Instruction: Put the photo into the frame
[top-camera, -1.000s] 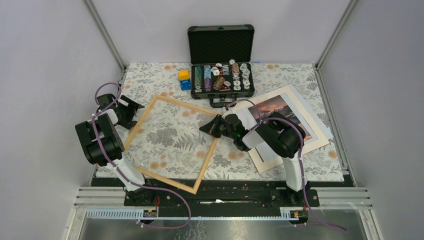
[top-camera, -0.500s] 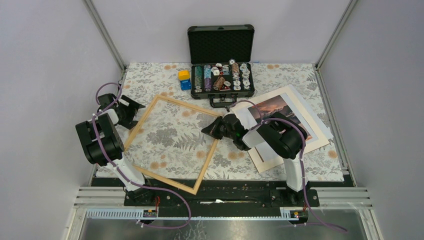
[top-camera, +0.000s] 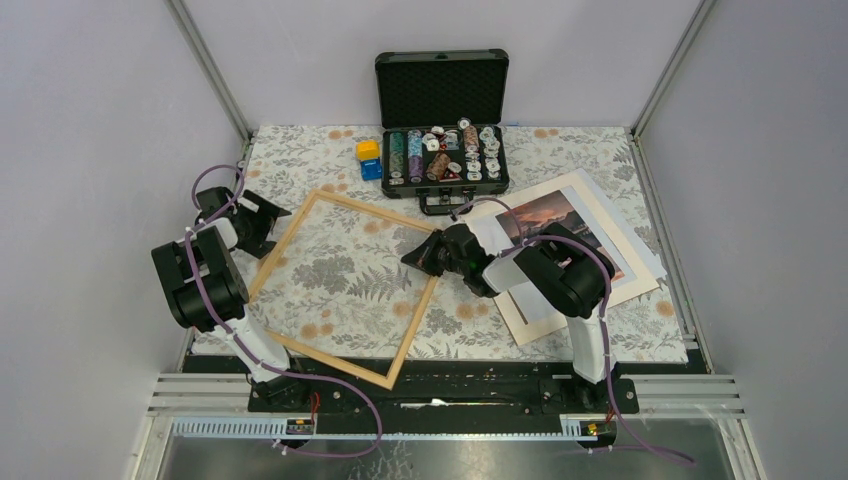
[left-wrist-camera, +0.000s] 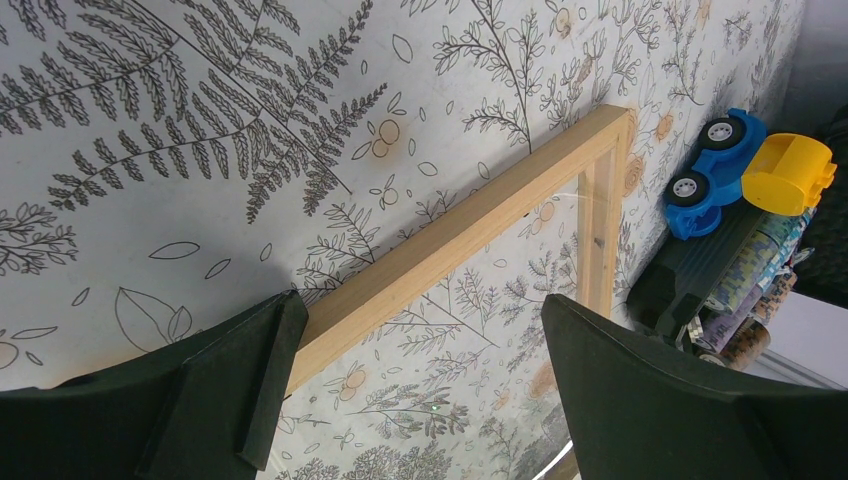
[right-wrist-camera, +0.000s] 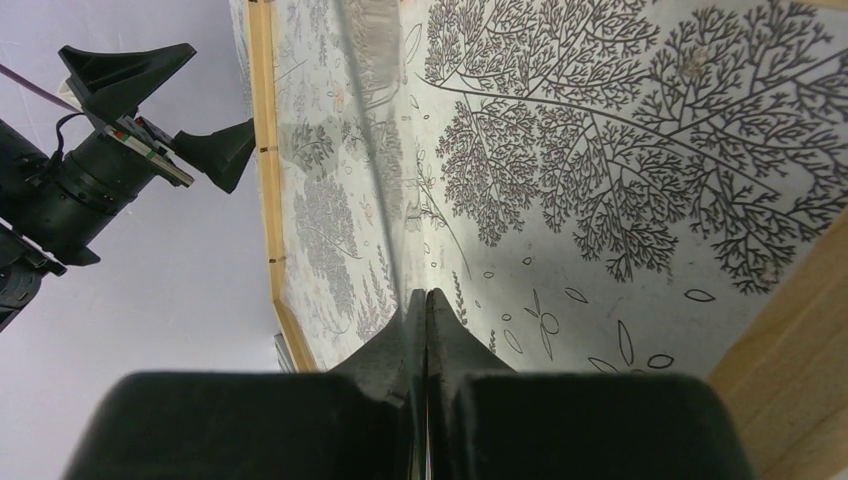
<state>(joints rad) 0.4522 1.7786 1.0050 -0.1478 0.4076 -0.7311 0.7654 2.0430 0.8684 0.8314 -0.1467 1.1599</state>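
Observation:
The frame (top-camera: 283, 246) of light wood lies as a diamond on the floral cloth. The photo (top-camera: 556, 211), a sunset print with a white border, lies to its right, partly under my right arm. My right gripper (top-camera: 415, 255) reaches in over the frame's right corner. Its jaws are shut on the edge of a thin clear pane (right-wrist-camera: 372, 150), which runs away edge-on from the fingertips (right-wrist-camera: 440, 312). My left gripper (top-camera: 264, 222) sits at the frame's upper-left rail (left-wrist-camera: 450, 235). It is wide open (left-wrist-camera: 420, 400), and the rail passes just inside its left finger.
An open black case (top-camera: 440, 70) of chips stands at the back. A blue and yellow toy (top-camera: 369, 157) sits beside it, and shows again as the toy (left-wrist-camera: 745, 165) near the frame's far corner. Walls and rails close in both sides.
The right gripper shifted very slightly near the frame's right corner and stayed shut. The left arm, frame and photo have not moved.

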